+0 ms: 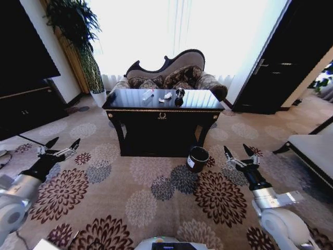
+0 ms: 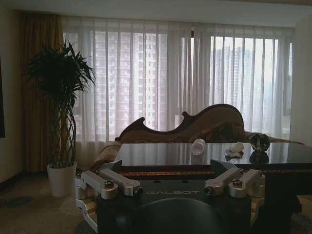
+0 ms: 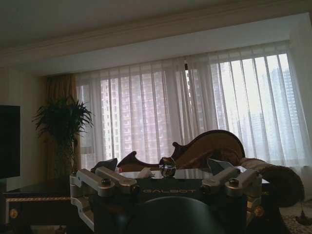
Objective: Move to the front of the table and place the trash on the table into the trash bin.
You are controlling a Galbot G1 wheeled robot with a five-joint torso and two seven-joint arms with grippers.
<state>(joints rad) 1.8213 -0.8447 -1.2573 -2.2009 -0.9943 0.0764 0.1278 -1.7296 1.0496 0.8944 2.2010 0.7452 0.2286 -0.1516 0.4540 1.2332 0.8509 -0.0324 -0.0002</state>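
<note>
The glossy black table (image 1: 208, 107) stands ahead of me across the carpet. On its top lie a clear bottle (image 1: 148, 94), two white paper wads (image 1: 167, 96), and a small dark round piece (image 1: 180, 94). The black trash bin (image 1: 197, 159) stands on the floor at the table's front right leg. My left gripper (image 1: 63, 146) hovers low at the left, open and holding nothing. At the right my right gripper (image 1: 239, 154) is also open and holding nothing, a short way right of the bin. In the left wrist view the bottle (image 2: 198, 146), a wad (image 2: 236, 147) and the round piece (image 2: 259, 142) sit on the tabletop (image 2: 161, 155).
A curved patterned sofa (image 1: 171, 73) sits right behind the table, before bright curtained windows. A potted plant (image 1: 83, 47) and a dark cabinet (image 1: 26, 104) are at the left. A dark door (image 1: 281, 62) and a pale bench (image 1: 312, 151) are at the right. Flowered carpet lies between me and the table.
</note>
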